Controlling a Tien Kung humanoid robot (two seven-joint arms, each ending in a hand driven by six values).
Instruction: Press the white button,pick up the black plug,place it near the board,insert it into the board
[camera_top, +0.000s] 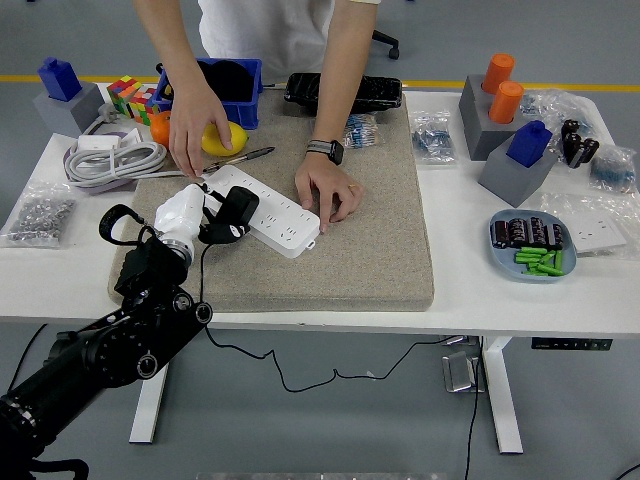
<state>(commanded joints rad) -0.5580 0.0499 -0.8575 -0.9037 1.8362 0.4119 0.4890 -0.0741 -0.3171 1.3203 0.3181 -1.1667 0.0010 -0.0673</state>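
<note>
A white power strip (268, 211) lies slanted on the grey felt mat (360, 240). My left hand (203, 214), white with black fingers, is shut on the black plug (238, 207), which sits at the strip's left end. The plug's black cord (260, 345) runs down over the table's front edge. A person across the table rests one hand (329, 191) on the strip's right end. Their other hand (196, 120) hovers near the strip's far left corner. My right arm is out of view.
A yellow lemon (222, 138), an orange (162, 128), a blue bin (234, 88) and a coiled white cable (112, 160) sit back left. Right of the mat are grey blocks (525, 160) and a blue plate (529, 247). A bag of screws (38, 216) lies far left.
</note>
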